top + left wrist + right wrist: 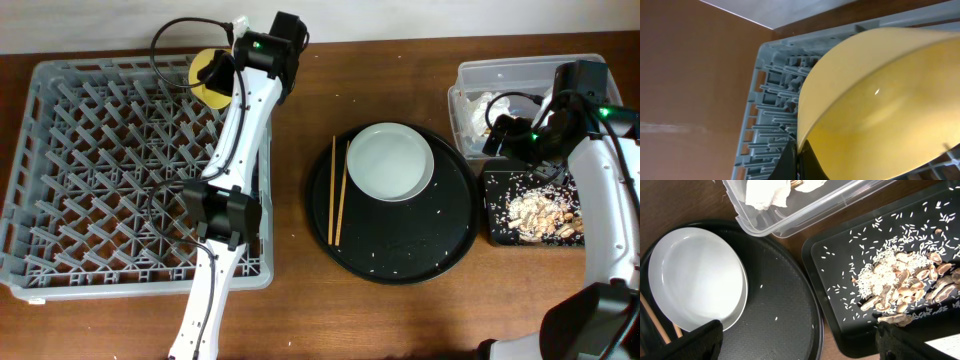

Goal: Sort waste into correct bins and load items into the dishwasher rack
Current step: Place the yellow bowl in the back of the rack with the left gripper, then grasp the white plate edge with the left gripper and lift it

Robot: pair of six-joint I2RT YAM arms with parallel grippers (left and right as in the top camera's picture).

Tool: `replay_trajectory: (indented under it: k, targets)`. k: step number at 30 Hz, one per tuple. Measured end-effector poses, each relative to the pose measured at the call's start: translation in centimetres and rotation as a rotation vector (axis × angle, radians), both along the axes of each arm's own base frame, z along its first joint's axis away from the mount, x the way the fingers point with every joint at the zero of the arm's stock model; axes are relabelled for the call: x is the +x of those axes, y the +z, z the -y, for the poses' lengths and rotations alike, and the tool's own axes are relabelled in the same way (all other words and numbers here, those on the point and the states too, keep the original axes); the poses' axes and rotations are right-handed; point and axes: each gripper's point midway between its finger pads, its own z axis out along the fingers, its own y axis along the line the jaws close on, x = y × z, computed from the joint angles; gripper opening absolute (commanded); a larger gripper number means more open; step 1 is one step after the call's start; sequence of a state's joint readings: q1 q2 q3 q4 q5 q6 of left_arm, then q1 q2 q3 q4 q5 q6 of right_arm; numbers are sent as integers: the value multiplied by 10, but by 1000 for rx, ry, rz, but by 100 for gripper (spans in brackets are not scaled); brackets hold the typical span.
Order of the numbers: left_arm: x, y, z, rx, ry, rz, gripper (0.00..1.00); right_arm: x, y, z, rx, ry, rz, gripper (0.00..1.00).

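Binned: napkins (765, 192) in clear tub (840, 202), scraps (900, 287) in black tray (840, 255). The left tool (797, 160) grasps yellow bowl (875, 100) above rack (100, 180), far edge; right tool (805, 342) released, empty. Pending: plate (390, 160), chopsticks (337, 190); cups unseen, possibly hidden.

No text, label, brand, number or sign can be read in any of the three views.
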State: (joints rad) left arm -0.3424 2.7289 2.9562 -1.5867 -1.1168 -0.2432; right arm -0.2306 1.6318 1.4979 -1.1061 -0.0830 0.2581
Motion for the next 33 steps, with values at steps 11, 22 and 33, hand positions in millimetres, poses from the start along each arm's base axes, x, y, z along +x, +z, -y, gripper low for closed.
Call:
replay_trajectory:
  k: [11, 22, 33]
  targets:
    - [-17, -29, 63, -142, -135, -141, 92, 0, 0, 0, 0, 0, 1, 98]
    - [-45, 16, 128, -628, -419, -241, 98, 1, 0, 1, -4, -1, 2, 98]
    - [-76, -12, 228, -1068, -608, -411, 57, 2, 1, 1, -6, -2, 10, 99]
